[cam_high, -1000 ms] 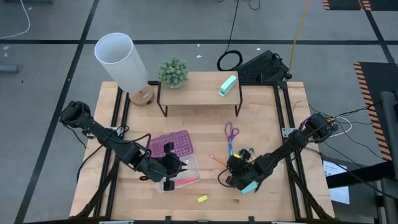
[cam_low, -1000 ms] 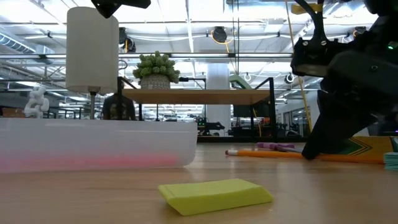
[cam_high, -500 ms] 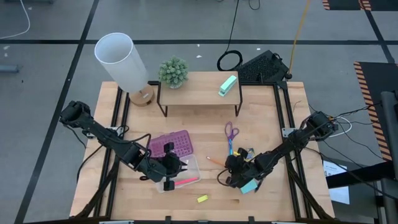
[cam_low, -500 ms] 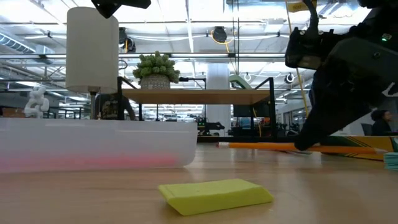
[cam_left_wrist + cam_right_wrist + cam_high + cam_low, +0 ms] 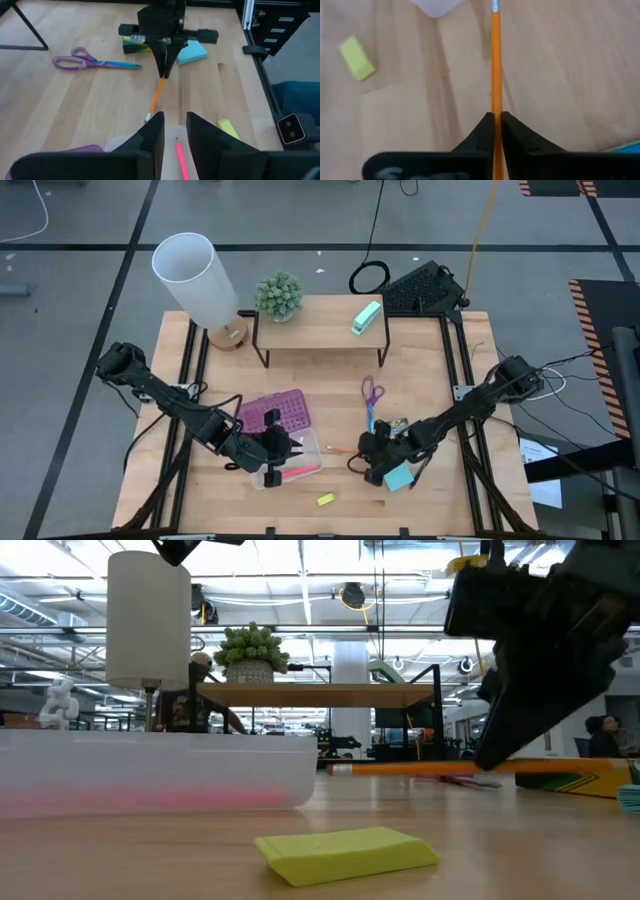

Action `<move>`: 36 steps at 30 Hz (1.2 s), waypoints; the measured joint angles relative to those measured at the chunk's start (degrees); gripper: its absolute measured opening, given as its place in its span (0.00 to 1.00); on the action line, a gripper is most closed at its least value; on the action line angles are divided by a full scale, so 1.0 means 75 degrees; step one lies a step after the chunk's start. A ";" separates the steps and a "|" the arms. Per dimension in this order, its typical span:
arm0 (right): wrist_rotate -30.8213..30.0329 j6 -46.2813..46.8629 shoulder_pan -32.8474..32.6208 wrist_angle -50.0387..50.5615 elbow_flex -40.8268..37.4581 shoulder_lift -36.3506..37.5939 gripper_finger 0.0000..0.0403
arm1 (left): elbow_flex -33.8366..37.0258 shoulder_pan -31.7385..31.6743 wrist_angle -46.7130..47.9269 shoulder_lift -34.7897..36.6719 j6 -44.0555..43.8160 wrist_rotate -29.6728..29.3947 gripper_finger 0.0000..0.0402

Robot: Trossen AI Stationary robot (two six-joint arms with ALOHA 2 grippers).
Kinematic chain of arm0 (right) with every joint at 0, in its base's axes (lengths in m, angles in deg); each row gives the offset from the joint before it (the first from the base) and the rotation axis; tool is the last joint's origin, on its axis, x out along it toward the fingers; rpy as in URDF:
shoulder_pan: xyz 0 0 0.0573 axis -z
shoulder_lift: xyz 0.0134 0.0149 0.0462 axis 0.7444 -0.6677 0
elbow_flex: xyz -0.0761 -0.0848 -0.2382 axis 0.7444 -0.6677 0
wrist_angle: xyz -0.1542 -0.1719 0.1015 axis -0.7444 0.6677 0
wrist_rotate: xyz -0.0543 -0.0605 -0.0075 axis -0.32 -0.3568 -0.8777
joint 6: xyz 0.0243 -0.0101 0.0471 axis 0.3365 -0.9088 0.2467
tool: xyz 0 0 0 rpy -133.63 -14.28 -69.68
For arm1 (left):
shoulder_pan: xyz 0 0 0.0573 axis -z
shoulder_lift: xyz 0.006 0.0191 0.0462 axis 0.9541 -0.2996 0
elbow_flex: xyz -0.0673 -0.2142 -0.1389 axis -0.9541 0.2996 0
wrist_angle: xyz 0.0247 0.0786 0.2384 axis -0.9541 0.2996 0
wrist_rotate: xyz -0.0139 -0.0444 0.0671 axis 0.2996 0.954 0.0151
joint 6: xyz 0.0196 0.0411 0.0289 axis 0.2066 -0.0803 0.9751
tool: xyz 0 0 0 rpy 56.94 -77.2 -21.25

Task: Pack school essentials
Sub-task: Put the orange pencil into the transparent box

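With the right gripper clamped tight on the orange pencil, I see the pencil running straight out from between the fingers, its metal-banded eraser end pointing at the clear case. From above, that gripper sits at about five o'clock on the table, the pencil reaching toward nine o'clock, just short of the case wall.

My left gripper hovers over the case at about seven o'clock, its fingers parted by a narrow gap and holding nothing; a pink pencil lies in the case just below them.

Just behind the right gripper at three o'clock lie the blue sticky-note pad and the yellow-green crayon box, side by side. The purple-handled scissors lie apart toward one o'clock of the gripper. The tiny yellow eraser rests alone near the six o'clock edge. The purple lid lies flat beside the case.
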 joint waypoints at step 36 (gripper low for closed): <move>-0.0733 -0.4419 0.0297 0.0145 0.0006 0.2465 0.03 | -0.0006 -0.0056 -0.2112 -0.0949 0.2196 -0.1370 0.59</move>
